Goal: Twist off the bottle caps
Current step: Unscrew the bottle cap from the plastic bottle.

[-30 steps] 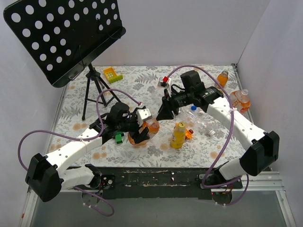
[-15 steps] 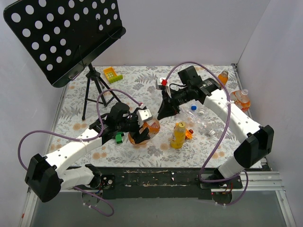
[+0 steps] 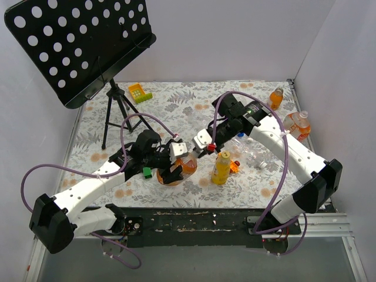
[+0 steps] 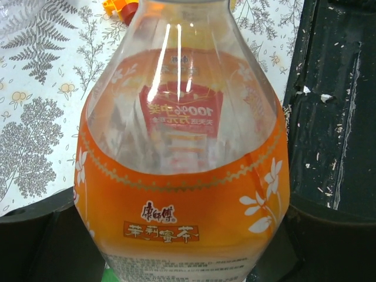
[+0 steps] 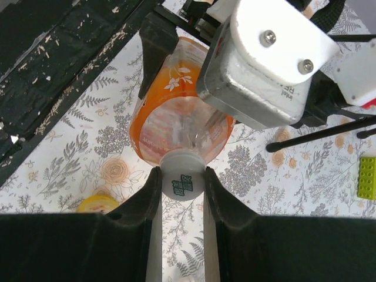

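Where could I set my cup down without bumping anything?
Bare cloth lies at the back between the yellow-green block and the right arm, and back left beside the tripod. The middle is crowded: left hand holds an orange bottle, right hand its cap.

- Black perforated music stand [image 3: 82, 47] on its tripod, far left.
- Floral tablecloth [image 3: 170, 106] covering the table.
- Yellow-and-green toy block [image 3: 140, 92] at the far edge.
- Small orange toy [image 3: 235, 166], right of centre.

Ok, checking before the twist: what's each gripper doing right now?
Left gripper: closed around the orange bottle, on its body.
Right gripper: closed on its white cap.
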{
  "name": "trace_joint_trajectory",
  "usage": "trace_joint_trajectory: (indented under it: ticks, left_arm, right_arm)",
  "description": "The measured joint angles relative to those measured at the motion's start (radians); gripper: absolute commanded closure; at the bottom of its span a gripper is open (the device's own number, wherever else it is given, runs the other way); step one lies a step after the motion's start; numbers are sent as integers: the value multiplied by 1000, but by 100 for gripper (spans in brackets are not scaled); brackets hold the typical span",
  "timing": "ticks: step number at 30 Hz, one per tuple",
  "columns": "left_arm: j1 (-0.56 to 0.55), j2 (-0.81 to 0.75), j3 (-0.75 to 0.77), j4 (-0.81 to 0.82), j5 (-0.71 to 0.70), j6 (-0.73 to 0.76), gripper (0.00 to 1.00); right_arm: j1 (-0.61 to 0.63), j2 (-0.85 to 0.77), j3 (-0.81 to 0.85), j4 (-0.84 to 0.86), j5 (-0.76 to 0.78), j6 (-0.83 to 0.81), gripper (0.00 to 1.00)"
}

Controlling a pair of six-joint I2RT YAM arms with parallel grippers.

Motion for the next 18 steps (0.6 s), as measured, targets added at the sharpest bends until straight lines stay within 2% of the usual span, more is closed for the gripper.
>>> trace_joint_trajectory:
  ticks: [1, 3, 5, 7, 12, 15, 18]
  left_arm:
    - [1, 0, 0, -2, -4, 1, 100]
    - [4, 0, 0, -6, -10, -1, 100]
    - [7, -4, 0, -3, -15, -5, 100]
    - [7, -14, -2, 0, -24, -21, 100]
    - [8, -43, -8, 21, -37, -53, 100]
    - [8, -60, -20, 29, -42, -72, 100]
    - [8, -71, -29, 32, -44, -89, 100]
  right_arm:
    - [0, -3, -10, 21, -3, 31, 75]
    - [0, -6, -21, 62, -2, 110, 60]
    - [-1, -7, -22, 89, -1, 192, 50]
    - [-1, -7, -22, 122, -5, 284, 33]
    - [-1, -19, -22, 187, -16, 473, 19]
    - [-4, -45, -22, 212, -18, 566, 16]
    - [-16, -79, -22, 240, -18, 652, 8]
